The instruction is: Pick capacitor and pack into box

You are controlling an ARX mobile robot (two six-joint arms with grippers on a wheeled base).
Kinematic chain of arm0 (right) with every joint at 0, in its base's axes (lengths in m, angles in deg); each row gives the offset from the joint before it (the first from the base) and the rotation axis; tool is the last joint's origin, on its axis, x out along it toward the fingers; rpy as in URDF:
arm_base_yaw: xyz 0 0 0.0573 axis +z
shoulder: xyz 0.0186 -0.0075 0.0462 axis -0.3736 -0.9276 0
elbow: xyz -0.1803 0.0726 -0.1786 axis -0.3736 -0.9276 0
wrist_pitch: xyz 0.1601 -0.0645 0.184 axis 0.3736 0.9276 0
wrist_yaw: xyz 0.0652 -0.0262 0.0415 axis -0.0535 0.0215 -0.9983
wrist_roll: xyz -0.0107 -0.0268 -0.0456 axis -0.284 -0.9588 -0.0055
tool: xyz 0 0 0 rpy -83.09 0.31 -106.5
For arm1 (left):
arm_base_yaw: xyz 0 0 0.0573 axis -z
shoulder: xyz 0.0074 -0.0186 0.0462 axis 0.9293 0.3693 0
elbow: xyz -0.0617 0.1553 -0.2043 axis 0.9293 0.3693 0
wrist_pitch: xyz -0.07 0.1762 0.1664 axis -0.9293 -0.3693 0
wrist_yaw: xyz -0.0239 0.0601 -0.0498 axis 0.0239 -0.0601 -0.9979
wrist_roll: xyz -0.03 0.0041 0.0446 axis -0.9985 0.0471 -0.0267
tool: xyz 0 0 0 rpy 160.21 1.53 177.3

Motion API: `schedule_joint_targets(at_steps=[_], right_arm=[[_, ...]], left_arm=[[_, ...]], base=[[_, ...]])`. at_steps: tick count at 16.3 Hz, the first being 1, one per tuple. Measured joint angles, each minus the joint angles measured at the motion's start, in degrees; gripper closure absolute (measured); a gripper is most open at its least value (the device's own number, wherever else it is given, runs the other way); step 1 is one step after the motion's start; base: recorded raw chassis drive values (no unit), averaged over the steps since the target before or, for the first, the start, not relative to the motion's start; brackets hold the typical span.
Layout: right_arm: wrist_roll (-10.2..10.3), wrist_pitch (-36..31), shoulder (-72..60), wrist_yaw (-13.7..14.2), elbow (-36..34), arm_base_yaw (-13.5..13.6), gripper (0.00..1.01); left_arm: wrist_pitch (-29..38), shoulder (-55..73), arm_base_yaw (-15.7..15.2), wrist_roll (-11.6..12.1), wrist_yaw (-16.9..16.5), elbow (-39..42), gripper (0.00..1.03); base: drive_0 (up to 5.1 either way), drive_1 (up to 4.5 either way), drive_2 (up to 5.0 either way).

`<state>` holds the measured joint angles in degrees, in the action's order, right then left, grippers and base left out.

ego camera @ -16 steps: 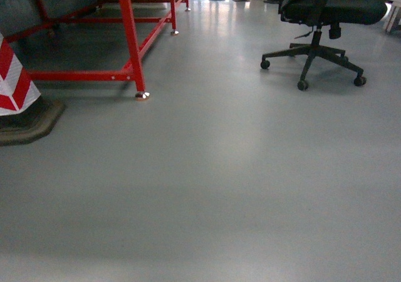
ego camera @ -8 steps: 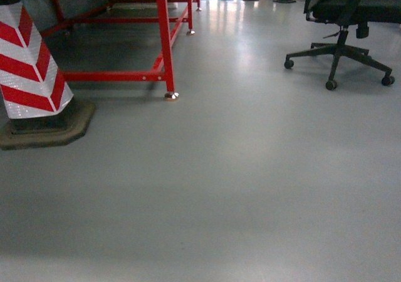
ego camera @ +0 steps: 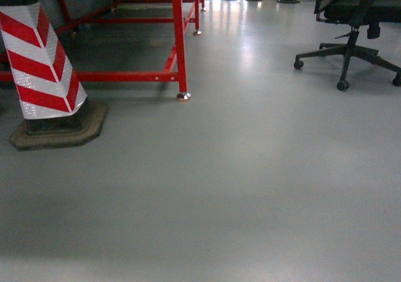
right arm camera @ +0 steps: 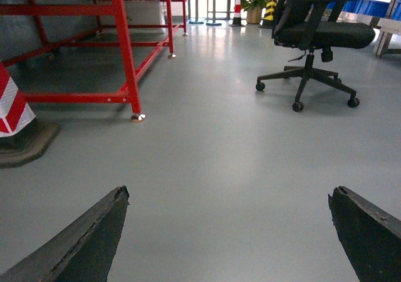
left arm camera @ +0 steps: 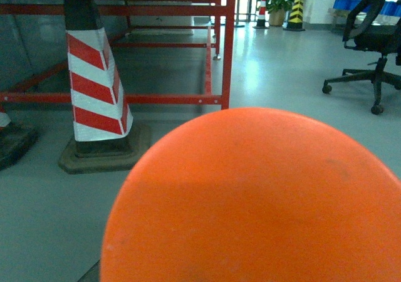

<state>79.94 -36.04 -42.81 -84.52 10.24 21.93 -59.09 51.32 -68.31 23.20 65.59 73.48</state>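
No writing or brand can be read anywhere; the clearest markings are red and white stripes on the traffic cone [ego camera: 42,69], which stands on the grey floor [ego camera: 238,182] just beside the red metal frame [ego camera: 178,41]. A black office chair [ego camera: 354,25] stands well apart on the right. The right hand [right arm camera: 229,232] has its fingers wide apart, holding nothing. The left hand cannot be seen: an orange rounded object [left arm camera: 257,200] fills the left wrist view. No box shows in any view.
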Motion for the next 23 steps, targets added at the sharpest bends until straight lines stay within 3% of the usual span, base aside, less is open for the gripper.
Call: schedule_joint_targets(at_steps=[23], right_arm=[[0.00, -0.20, 0.00, -0.02, 0.00, 0.00, 0.03]], left_arm=[[0.11, 0.00, 0.00, 0.00, 0.00, 0.00, 0.60]], base=[[-5.0, 2.42, 2.4]])
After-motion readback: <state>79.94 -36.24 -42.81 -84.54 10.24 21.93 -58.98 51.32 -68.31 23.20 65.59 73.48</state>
